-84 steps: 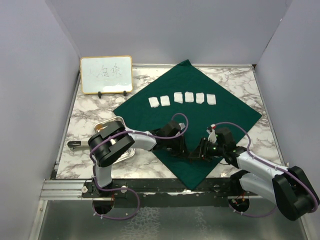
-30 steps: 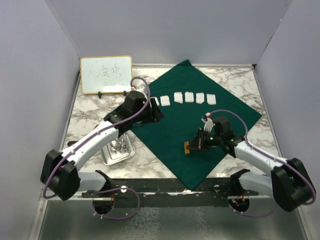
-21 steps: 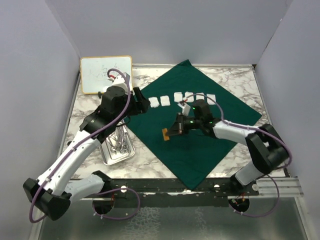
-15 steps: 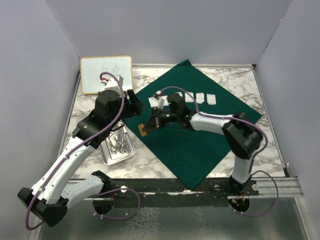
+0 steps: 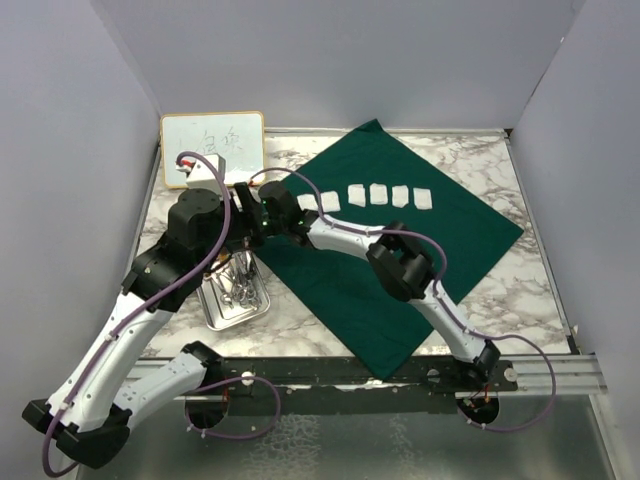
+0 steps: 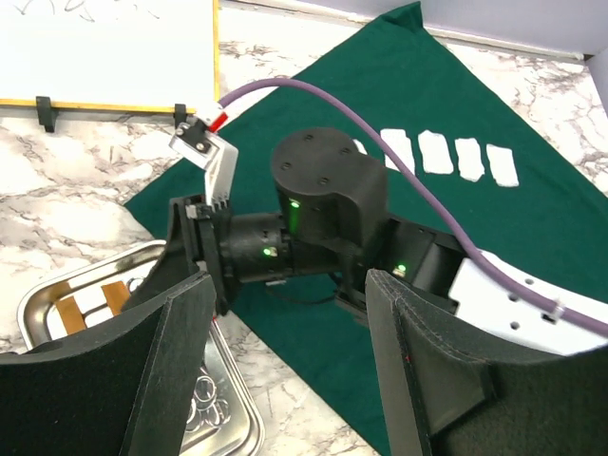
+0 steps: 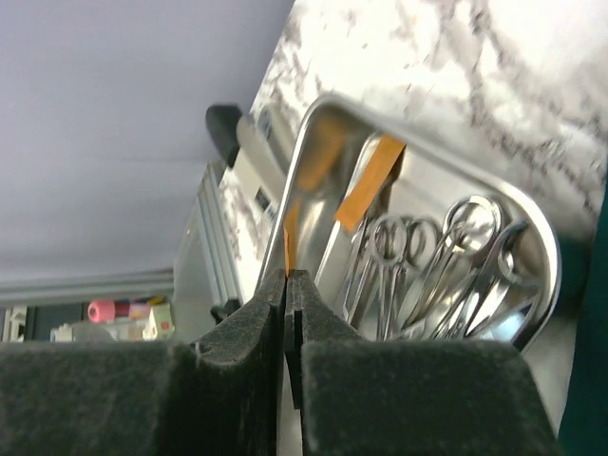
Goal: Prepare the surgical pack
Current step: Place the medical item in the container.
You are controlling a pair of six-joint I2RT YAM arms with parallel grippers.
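Landmark: small steel tray (image 5: 228, 312) on the marble bench (image 5: 480, 155), with silver instruments (image 7: 432, 252) heaped inside.
Surgical pack: dark green drape (image 5: 460, 235) spread flat just right of the tray. White gauze squares (image 5: 378, 193) in a row on it, beyond the tray and to its right. Not yet folded or bundled.
Right claw (image 7: 287, 275): directly above the tray, pads pressed together. A thin orange edge shows at the seam, judged to be an orange strip (image 7: 287, 245) pinched edge-on.
Left claw (image 6: 285, 280): spread wide, empty, just beyond the tray, facing the right arm's wrist; near it but apart.
Whiteboard (image 5: 212, 148): standing well beyond the tray, outside the pack.
Step, as judged: dropping the strip into the tray beside the instruments.
Risk, collision: both wrists crowded over the tray, so any sideways swing could mean a knock between the arms or a snagged purple cable.
Risk, drape: right arm stretched across the cloth to reach the tray. A low elbow on the way back could wrinkle the drape or scatter the gauze.
Risk, drop: release too near the tray's rim could leave the strip tipped onto the bench.
Risk, tray: a descent too deep could jostle the instruments or shove the tray.
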